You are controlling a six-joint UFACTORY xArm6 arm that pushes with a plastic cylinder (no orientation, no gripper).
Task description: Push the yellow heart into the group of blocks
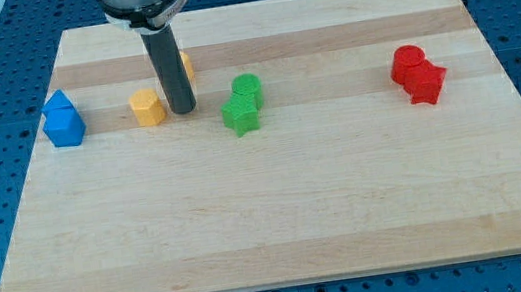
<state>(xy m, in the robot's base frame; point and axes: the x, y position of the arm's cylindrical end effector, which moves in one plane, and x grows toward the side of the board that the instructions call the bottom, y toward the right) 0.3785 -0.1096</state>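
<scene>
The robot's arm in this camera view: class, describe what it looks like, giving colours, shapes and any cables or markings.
A straight, smooth, dark grey cylindrical rod hangs from a wider round mount of pale silver metal with a black underside, cut off by the view's top. The rod ends in my tip, blunt and flat. No cables or markings show.

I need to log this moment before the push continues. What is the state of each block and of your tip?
My tip: on the board, between yellow and green blocks.
Yellow block: left of tip, apart.
Second yellow block: mostly hidden behind rod.
Green blocks: touching pair.
Red blocks: touching pair.
Blue blocks: touching pair.
</scene>
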